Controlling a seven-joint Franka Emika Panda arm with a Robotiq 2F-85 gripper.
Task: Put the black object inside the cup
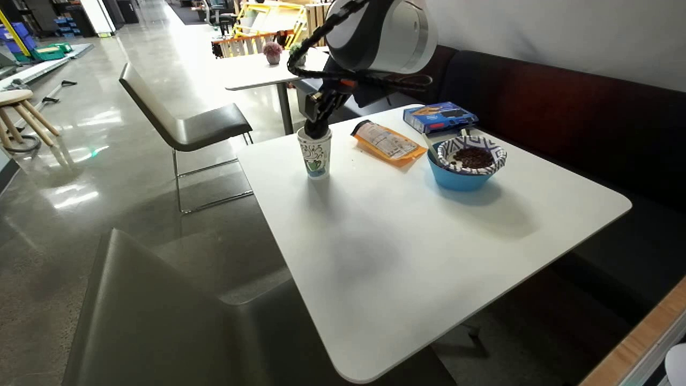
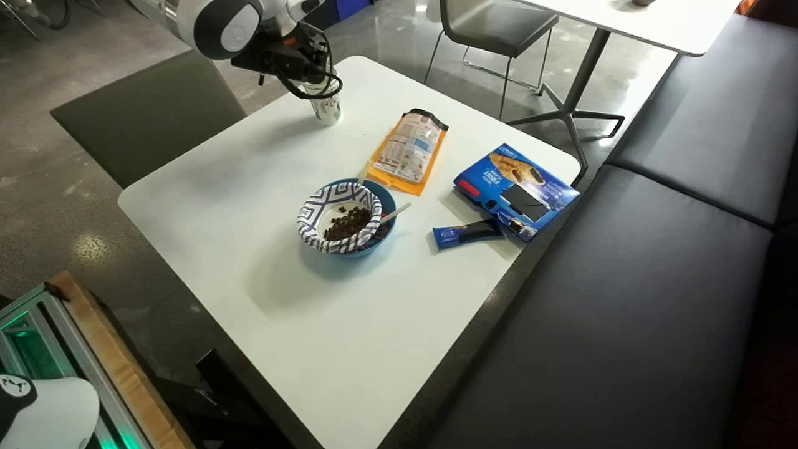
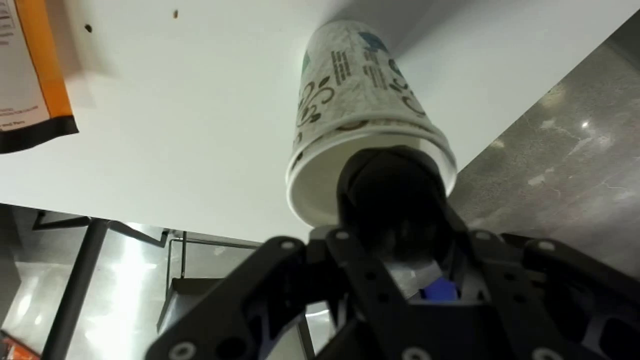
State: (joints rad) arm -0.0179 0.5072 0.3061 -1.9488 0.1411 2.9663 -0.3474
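Note:
The white paper cup (image 1: 315, 156) with brown swirls and a green mark stands upright near the table's edge, and it also shows in an exterior view (image 2: 327, 111) and the wrist view (image 3: 357, 85). My gripper (image 1: 321, 115) is directly over its mouth. In the wrist view my gripper (image 3: 394, 210) is closed around the black object (image 3: 392, 172), a rounded dark lump. The lump's lower end is at the cup's opening and seems to dip inside the rim. In an exterior view the gripper (image 2: 321, 78) and its cables hide the lump and the cup's top.
An orange packet (image 1: 388, 142) lies beside the cup. A blue bowl (image 1: 461, 179) holds a patterned paper bowl (image 2: 312, 215) with dark bits, with light handles sticking out. A blue box (image 2: 514, 187) and a small blue bar (image 2: 464, 234) lie near the bench.

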